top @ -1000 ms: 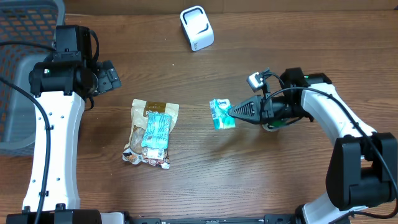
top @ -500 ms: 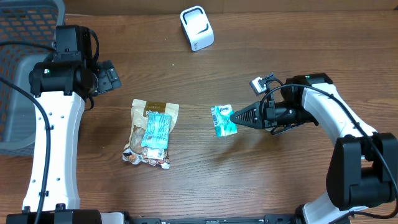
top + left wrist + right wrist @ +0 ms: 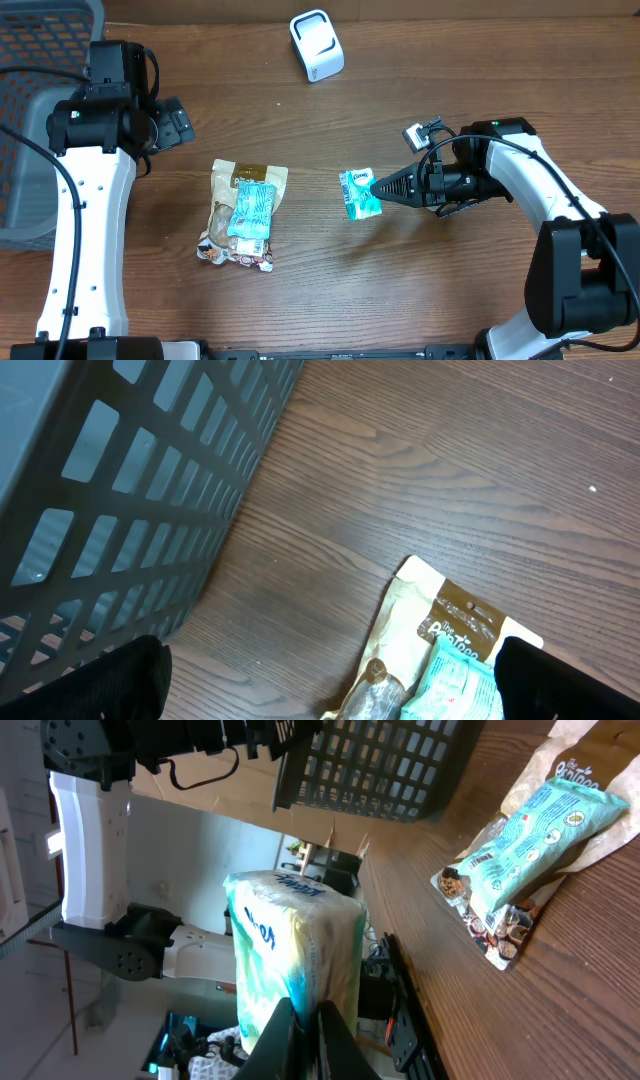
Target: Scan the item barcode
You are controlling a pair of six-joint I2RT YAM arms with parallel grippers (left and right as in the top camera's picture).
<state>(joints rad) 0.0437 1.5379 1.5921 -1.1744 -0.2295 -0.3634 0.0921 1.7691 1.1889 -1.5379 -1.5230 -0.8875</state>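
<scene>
Overhead first: right end effector (image 3: 381, 187) is clamped shut on the tissue pack (image 3: 359, 193) about mid-worktop, with the pack's long axis running roughly across the line of the fingers. The white scanner (image 3: 317, 45) sits well apart from it, toward the far edge and a bit to the left, so I'd guess the right arm takes it that way, since it's the nearer one anyway. Left end effector (image 3: 178, 124) is spread wide with nothing in it, near the snack bags (image 3: 243, 212). Left wrist view only shows the basket (image 3: 120, 490) and those bags, no pack. Right wrist view: pack pinched at its lower edge, can't spot a barcode from here.
</scene>
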